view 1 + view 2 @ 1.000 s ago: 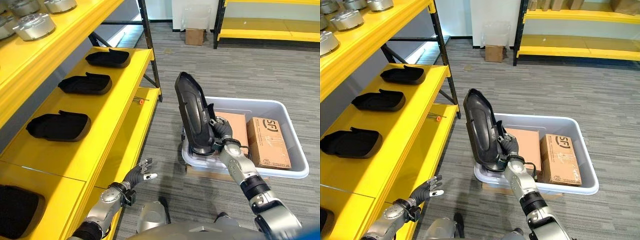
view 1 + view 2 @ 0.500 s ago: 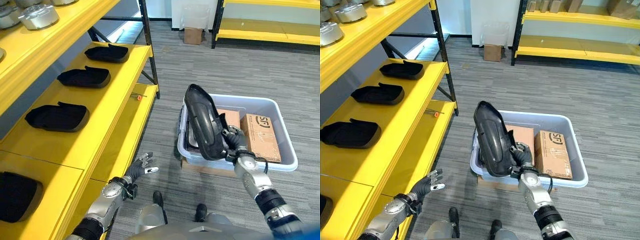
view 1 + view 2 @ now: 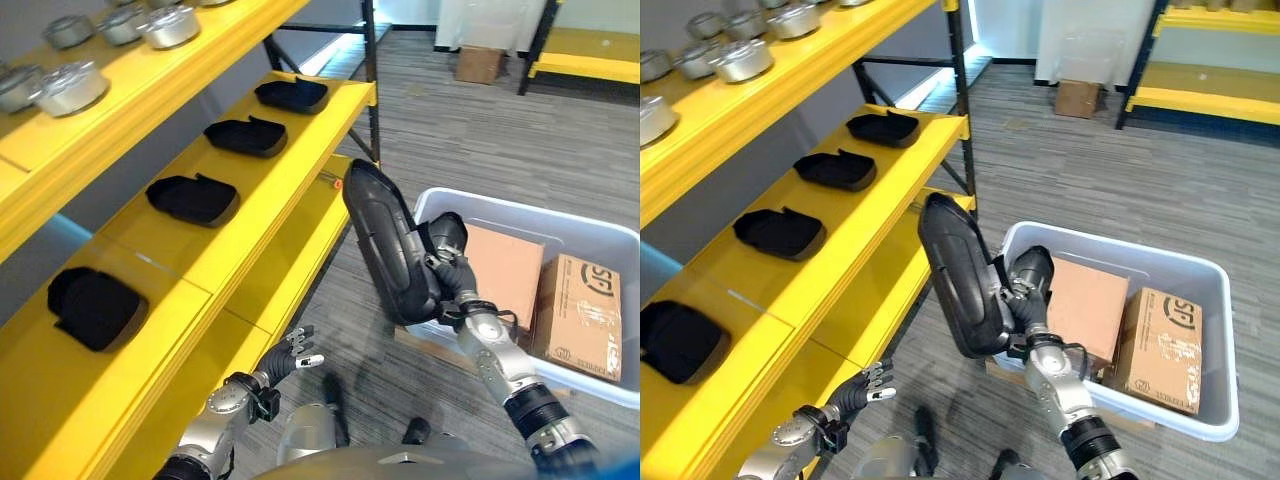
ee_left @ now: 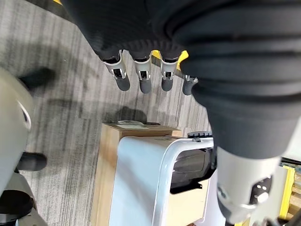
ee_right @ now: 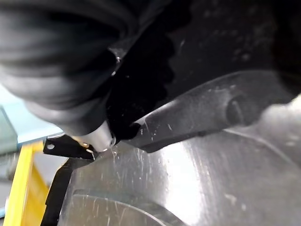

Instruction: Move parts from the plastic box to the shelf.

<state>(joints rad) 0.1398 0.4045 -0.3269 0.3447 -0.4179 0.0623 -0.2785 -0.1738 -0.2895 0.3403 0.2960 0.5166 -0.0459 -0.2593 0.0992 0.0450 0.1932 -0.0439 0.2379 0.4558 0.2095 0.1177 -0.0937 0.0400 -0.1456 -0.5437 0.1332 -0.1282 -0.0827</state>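
Note:
A large black shell-shaped part (image 3: 388, 246) stands upright in the air by the left rim of the grey plastic box (image 3: 600, 381), between the box and the yellow shelf (image 3: 300, 170). My right hand (image 3: 452, 272) is shut on the part's right edge; in the right wrist view its glossy dark surface (image 5: 197, 155) sits right against the hand. Several similar black parts (image 3: 193, 198) lie in a row on the shelf's middle level. My left hand (image 3: 286, 356) hangs low by the shelf's front edge, open and holding nothing, with straight fingers (image 4: 141, 81).
Two cardboard boxes (image 3: 582, 318) lie in the plastic box, which rests on a cardboard box (image 4: 106, 155). Round metal parts (image 3: 165, 25) line the upper shelf. A lower yellow level (image 3: 290, 270) juts out below. Grey carpet (image 3: 470, 140) stretches beyond, with another yellow rack (image 3: 1200, 85) far behind.
The camera has turned left toward the shelf. My right hand still holds the black part in the air by the box's left rim. The left hand stays low and open.

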